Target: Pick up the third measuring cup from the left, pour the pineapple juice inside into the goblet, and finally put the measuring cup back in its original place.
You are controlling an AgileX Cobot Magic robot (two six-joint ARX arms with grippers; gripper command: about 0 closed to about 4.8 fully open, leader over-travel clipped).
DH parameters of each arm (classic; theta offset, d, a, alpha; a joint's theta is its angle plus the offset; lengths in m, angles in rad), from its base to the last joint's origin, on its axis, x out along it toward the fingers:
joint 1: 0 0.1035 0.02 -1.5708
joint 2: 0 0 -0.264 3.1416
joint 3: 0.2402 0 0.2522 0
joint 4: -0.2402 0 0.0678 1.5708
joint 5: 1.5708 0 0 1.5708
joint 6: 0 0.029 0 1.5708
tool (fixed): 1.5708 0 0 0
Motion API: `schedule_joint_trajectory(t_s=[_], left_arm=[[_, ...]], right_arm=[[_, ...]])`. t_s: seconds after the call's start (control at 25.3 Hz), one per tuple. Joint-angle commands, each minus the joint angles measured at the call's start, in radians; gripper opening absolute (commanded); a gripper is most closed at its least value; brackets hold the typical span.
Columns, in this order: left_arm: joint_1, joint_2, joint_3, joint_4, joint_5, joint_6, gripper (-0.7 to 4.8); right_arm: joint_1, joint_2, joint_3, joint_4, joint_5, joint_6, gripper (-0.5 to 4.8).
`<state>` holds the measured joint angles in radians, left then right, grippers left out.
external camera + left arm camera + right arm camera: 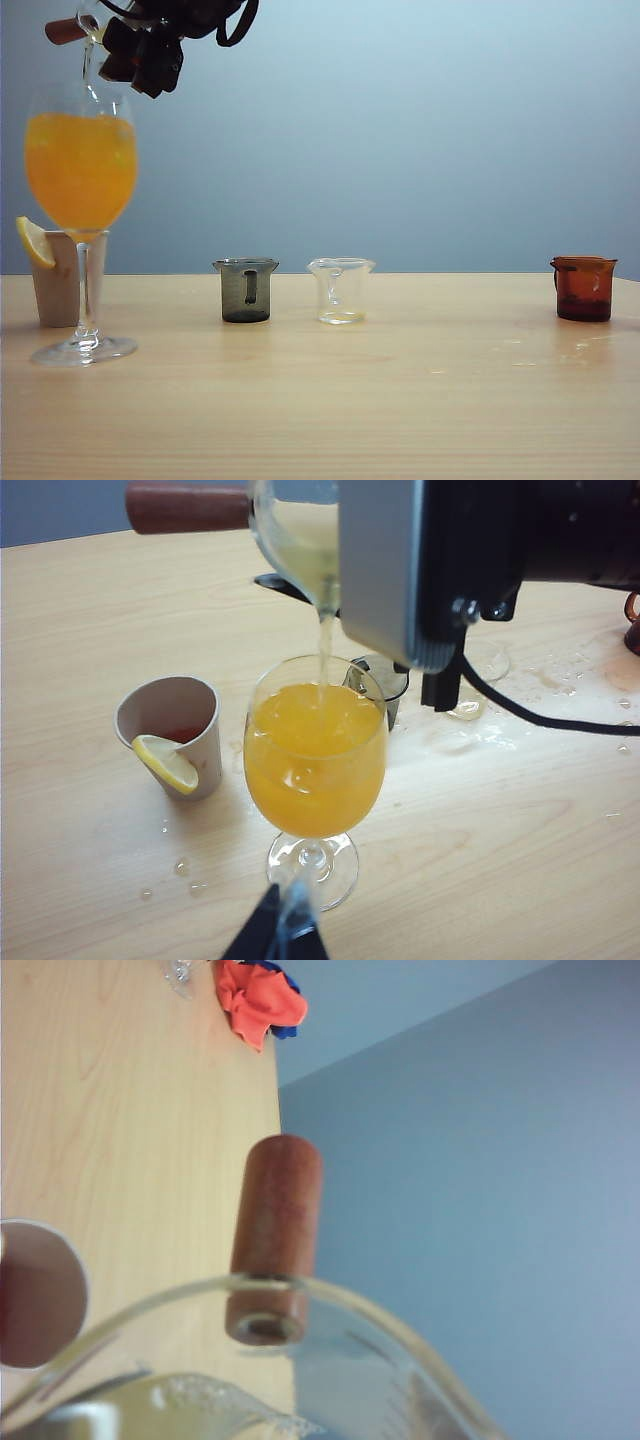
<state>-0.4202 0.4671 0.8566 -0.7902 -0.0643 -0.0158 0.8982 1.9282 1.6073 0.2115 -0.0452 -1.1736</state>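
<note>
**Above the goblet, a measuring cup pours**

High over the table's point(400, 420) left end, the right gripper point(150, 50) holds the third measuring cup point(295, 540) tipped over, its jaws closed around the clear cup, whose reddish-brown wooden handle point(275, 1235) sticks out sideways. A thin stream of pale pineapple juice point(325, 645) falls from the cup's lip into the goblet point(82, 200) directly below. The goblet stands upright on the table, its bowl already filled most of the way with orange liquid. Just behind it sits a beige paper cup point(175, 730) with a lemon slice point(168, 763) on its rim. Along the back of the table stand a smoky grey measuring cup point(246, 290), a clear measuring cup point(340, 290) beside it, and a brown measuring cup point(583, 288) well apart at the right end. Drops of liquid dot the wood around the goblet's foot. Only a dark tip of the left gripper point(278, 930) shows near the goblet's foot, and it is closed.
</note>
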Motion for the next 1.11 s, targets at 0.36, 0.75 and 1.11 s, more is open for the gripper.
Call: schedule_joint_trajectory(t_s=[0.36, 0.75, 1.11], left_arm=[[0.0, 0.0, 0.003, 0.006, -0.001, 0.001, -0.04], [0.0, 0.0, 0.003, 0.006, -0.001, 0.001, -0.04], [0.0, 0.0, 0.003, 0.006, -0.001, 0.001, -0.04]], right_arm=[[0.012, 0.003, 0.004, 0.056, 0.006, -0.145, 1.34], [0.014, 0.003, 0.004, 0.077, 0.04, -0.237, 1.35], [0.022, 0.003, 0.004, 0.077, 0.043, -0.38, 1.35]])
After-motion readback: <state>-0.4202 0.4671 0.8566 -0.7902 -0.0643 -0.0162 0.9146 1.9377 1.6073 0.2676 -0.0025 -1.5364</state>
